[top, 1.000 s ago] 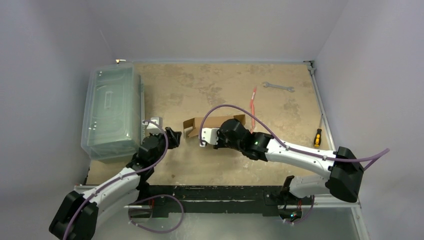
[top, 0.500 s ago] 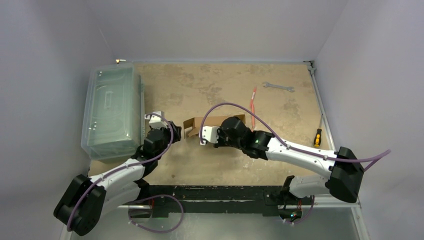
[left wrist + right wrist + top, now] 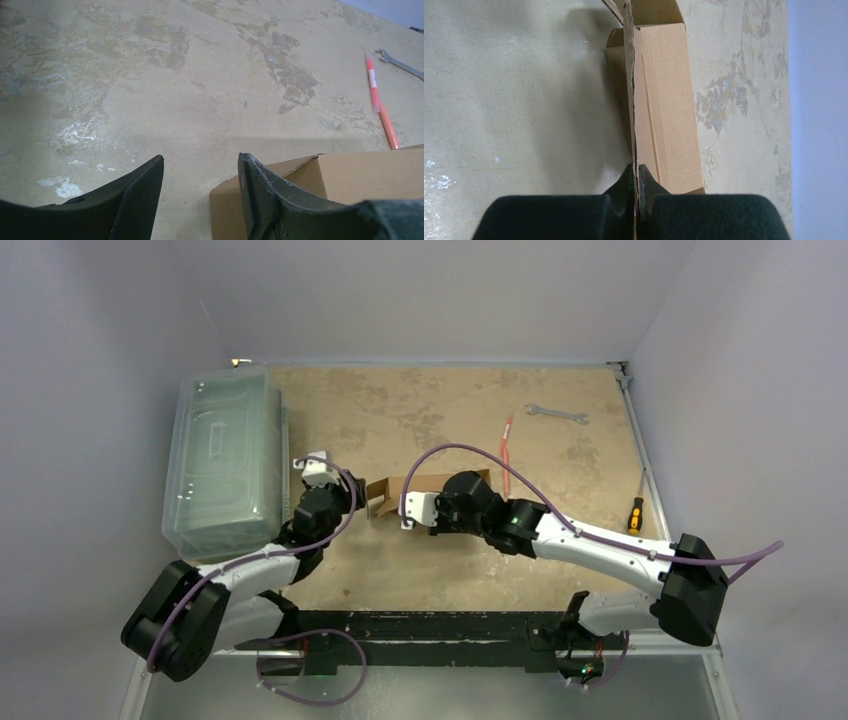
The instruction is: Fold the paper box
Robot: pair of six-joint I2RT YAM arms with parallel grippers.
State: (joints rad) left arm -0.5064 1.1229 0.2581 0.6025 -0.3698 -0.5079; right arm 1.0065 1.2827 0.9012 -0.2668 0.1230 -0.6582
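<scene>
Noted clear plastic bin (image 3: 225, 465) at far left, apart from the work. Found left gripper (image 3: 200, 167) just right of it, low over the surface, jaws parted at a middling gap, nothing gripped, one finger close against the left end of the paper box (image 3: 430, 483); could not tell whether touching. Judged it as lined up to catch that end flap. Located the box at centre of the scene, partly formed, with one panel on edge. Saw right gripper (image 3: 636, 176) pinched tight on that upright panel's near edge, probably to keep it vertical during work on the left end. Logged orange pen (image 3: 506, 455), wrench (image 3: 556, 415) and screwdriver (image 3: 634, 513) farther right, well apart from both grippers.
</scene>
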